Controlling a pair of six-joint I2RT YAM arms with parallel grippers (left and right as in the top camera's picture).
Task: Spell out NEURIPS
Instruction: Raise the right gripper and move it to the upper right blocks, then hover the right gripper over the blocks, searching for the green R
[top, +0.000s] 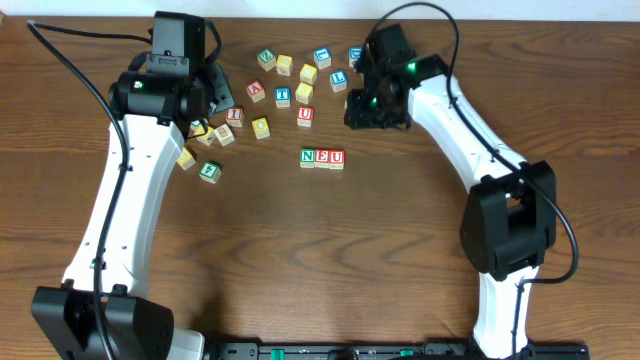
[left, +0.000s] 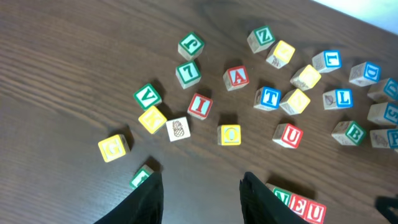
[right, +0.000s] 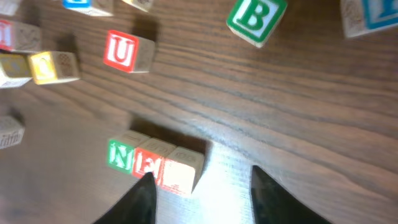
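Note:
Three cubes stand in a row reading N, E, U at mid-table. The right wrist view shows the N cube, E cube and glare-washed U cube. My right gripper is open and empty, just right of the U end; overhead, the right gripper hangs behind and right of the row. My left gripper is open over bare wood, with the row at its right finger. A red I cube lies ahead of it. Overhead, the left gripper is over the loose cubes.
Loose cubes are scattered across the back of the table: a spare red U, red A, blue T, blue L, green B and several yellow ones. A green cube lies by my left finger.

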